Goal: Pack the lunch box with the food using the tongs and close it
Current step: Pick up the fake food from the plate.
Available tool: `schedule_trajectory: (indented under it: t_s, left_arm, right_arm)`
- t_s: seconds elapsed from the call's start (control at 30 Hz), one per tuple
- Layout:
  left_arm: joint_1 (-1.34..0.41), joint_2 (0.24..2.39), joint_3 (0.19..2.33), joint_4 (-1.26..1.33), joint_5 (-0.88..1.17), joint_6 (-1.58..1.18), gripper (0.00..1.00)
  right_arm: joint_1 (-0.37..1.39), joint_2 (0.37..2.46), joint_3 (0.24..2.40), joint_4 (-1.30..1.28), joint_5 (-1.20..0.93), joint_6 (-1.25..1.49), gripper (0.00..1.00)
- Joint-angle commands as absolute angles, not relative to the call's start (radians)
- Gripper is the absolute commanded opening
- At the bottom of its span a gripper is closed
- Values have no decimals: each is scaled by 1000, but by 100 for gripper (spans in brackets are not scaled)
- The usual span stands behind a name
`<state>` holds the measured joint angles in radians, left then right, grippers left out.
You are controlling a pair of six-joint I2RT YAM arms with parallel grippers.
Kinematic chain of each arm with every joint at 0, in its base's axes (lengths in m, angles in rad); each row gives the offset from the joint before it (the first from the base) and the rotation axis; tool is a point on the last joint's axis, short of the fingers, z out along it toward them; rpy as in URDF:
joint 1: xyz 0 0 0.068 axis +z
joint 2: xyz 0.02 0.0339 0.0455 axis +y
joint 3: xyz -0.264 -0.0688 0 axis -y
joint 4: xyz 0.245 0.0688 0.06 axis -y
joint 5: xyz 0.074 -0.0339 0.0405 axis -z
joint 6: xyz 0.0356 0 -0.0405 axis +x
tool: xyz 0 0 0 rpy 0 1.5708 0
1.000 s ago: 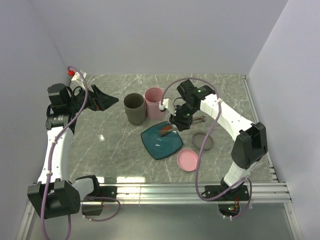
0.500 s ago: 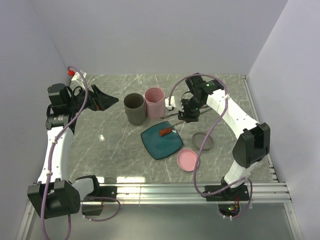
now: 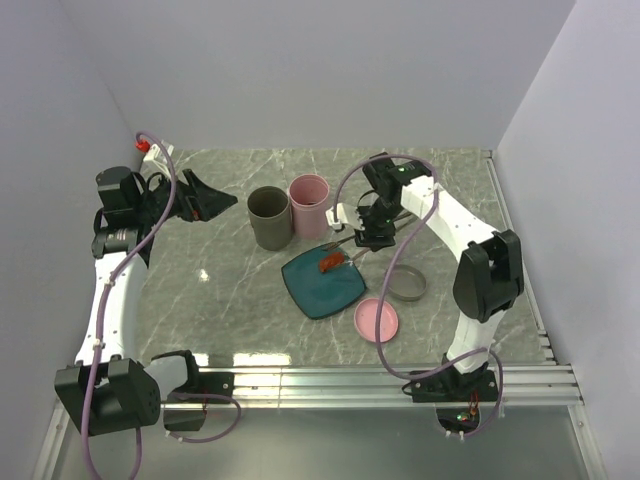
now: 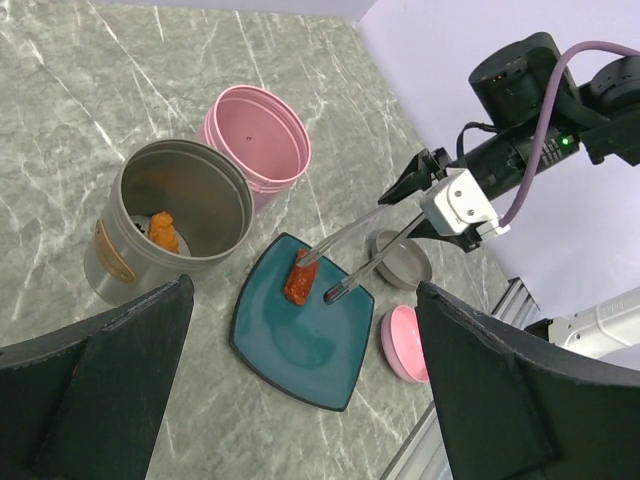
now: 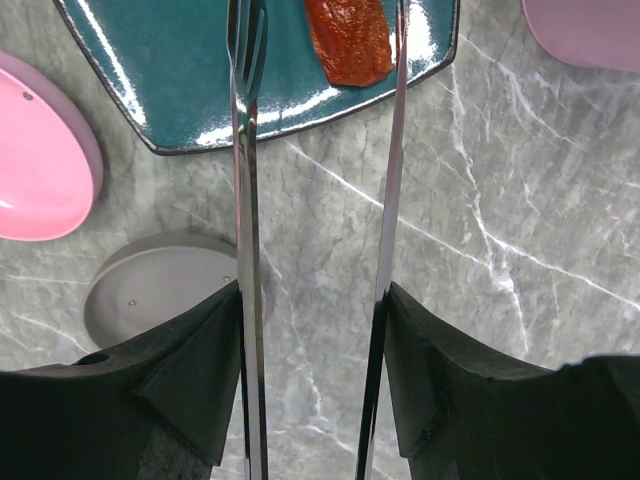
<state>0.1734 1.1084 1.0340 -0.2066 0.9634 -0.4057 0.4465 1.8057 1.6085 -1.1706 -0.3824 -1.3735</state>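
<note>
1. Grey-green marble covered the desk [image 3: 230, 290], with pale walls [image 3: 300, 70] behind and beside it.
2. The grey container [image 3: 268, 215] and the pink container [image 3: 308, 203] stood side by side, both uncovered. An orange nugget [image 4: 163, 231] lay inside the grey one.
3. The teal plate [image 3: 318, 290] sat just in front of them, with the sausage [image 5: 348, 40] on it.
4. The right pincer [image 3: 365, 232] gripped the tongs [image 5: 246, 200] by their arms. Their spread tips reached over the plate, the sausage between them.
5. The grey lid [image 3: 406, 284] and the pink lid [image 3: 376, 320] lay on the desk, right of the plate.
6. The left pincer [image 3: 215, 200] hung wide open and empty at the far left, well apart from the plate.
</note>
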Motion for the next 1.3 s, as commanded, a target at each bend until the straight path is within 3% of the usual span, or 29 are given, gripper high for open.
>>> schedule_trajectory:
  t_s: [0.0,0.63,1.07,1.27]
  left_arm:
    - [176,1111,1042,-179,969,-394,99]
    - [175,1132,1043,-187,960,-391,99]
    - [176,1120,1043,-176,971,-396,99]
    - [175,1108,1048,-175,980,-396,99]
  right_arm:
    - [449,1827,1672,-1187,-376,-1405,61]
    - [451,1956,1741,-1279,-344,-1425,57]
    - [449,1888,1831,-1345,-406,-1365,33]
    - [460,1858,1957,-1404,-474,-1306,31]
